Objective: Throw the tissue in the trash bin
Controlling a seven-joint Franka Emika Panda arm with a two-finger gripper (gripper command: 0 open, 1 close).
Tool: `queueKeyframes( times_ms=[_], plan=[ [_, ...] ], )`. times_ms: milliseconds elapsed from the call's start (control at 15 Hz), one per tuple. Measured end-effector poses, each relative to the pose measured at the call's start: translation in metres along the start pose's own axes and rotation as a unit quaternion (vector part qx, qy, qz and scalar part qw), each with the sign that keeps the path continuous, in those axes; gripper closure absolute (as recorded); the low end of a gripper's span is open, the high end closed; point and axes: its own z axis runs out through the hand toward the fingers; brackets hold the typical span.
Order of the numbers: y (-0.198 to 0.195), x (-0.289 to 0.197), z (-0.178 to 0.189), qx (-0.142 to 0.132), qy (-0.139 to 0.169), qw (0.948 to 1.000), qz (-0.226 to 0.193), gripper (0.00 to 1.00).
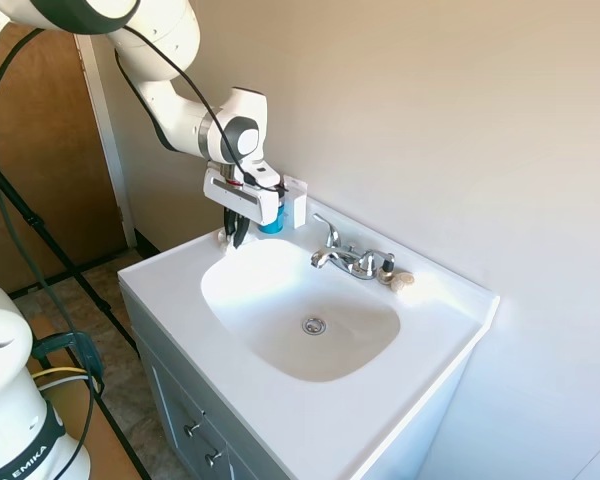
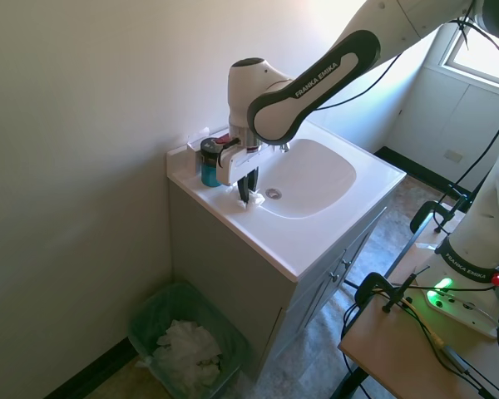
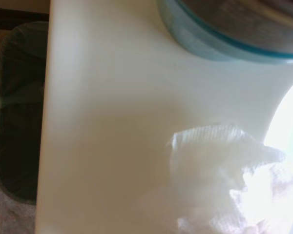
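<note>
While the trash bin (image 2: 187, 342) on the floor waits, no transfer yet: gripper (image 2: 246, 198) is down on the counter, jaws narrowed around the tissue (image 2: 251, 202), which sits beside the basin, near the teal jar (image 2: 209, 162). Lift and carry remain.

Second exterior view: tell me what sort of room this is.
Most likely a small bathroom. A white vanity sink with a cabinet below stands against the wall, a chrome faucet sits behind the basin, and a lined trash bin holding crumpled paper stands on the floor beside it.
</note>
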Motion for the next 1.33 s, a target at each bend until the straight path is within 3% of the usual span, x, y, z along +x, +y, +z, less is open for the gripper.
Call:
queueKeyframes(
  times_ms=[267, 533, 733, 933, 1000, 1333],
  plan=[
    [-0.006, -0.015, -0.031, 0.019, 0.014, 0.9996, -0.014, 1.0],
    [-0.045, -0.088, -0.063, 0.031, 0.055, 0.9963, -0.058, 1.0],
    [-0.082, -0.126, -0.051, 0.028, 0.06, 0.9944, -0.082, 1.0],
    [-0.113, -0.15, -0.015, 0.013, 0.051, 0.9939, -0.097, 1.0],
    [-0.119, -0.154, -0.006, 0.008, 0.047, 0.9938, -0.1, 0.0],
    [-0.134, -0.149, 0.003, -0.012, 0.041, 0.9944, -0.097, 0.0]
  ],
)
